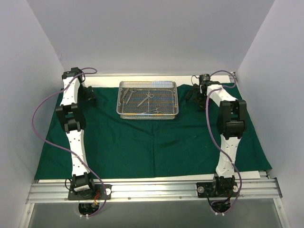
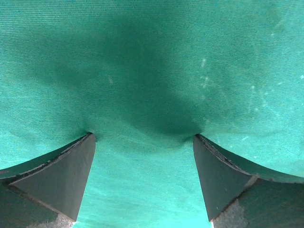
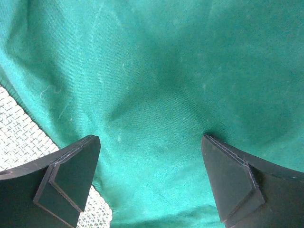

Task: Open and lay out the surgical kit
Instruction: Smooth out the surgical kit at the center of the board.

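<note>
- Left gripper, upper left: jaws spread wide, holding nothing, fingertips pressed into the green drape.
- Wire-mesh tray, upper centre on the drape, holds the steel instruments.
- Right gripper, upper right: jaws wide apart, holding nothing, tips on the drape near its edge.

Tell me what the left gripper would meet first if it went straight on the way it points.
The green drape: the left gripper points straight at it, jaws open, and the cloth seems dimpled at both fingertips, so it is likely touching.
</note>
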Available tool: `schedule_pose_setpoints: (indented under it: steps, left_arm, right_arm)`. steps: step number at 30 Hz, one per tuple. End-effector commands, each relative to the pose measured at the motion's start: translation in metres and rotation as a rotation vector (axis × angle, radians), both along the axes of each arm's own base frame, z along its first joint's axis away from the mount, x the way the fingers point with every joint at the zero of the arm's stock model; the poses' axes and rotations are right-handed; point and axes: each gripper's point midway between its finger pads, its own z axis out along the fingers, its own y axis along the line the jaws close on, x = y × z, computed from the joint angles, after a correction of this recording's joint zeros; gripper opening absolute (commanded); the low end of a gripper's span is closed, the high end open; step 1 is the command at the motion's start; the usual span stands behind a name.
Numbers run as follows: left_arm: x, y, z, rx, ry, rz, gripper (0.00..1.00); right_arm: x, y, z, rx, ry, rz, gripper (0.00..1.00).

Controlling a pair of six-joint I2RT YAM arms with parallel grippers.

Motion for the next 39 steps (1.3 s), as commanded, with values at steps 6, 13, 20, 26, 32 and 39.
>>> schedule_pose_setpoints:
  steps: [6, 13, 20, 26, 32, 39]
  left_arm:
    - [0.010, -0.006, -0.001, 0.043, -0.044, -0.019, 0.91]
    - [0.019, -0.005, 0.046, 0.119, -0.164, 0.081, 0.93]
    - [0.024, -0.004, 0.061, 0.126, -0.184, 0.096, 0.94]
    - [0.021, -0.035, 0.054, 0.094, -0.168, 0.003, 0.95]
    - [0.035, -0.093, 0.058, 0.069, -0.225, -0.130, 0.97]
    - [0.042, -0.113, 0.048, 0.069, -0.227, -0.117, 0.94]
  right_arm:
    - [-0.062, -0.064, -0.067, -0.230, 0.373, 0.031, 0.93]
    - [0.012, -0.073, 0.019, -0.311, 0.112, 0.057, 0.93]
    - [0.038, -0.066, 0.033, -0.301, 0.047, 0.126, 0.95]
    - [0.052, -0.037, 0.028, -0.255, 0.004, 0.240, 0.95]
    - [0.071, -0.019, 0.033, -0.231, -0.057, 0.282, 0.95]
    - [0.079, 0.000, 0.031, -0.241, -0.077, 0.315, 0.95]
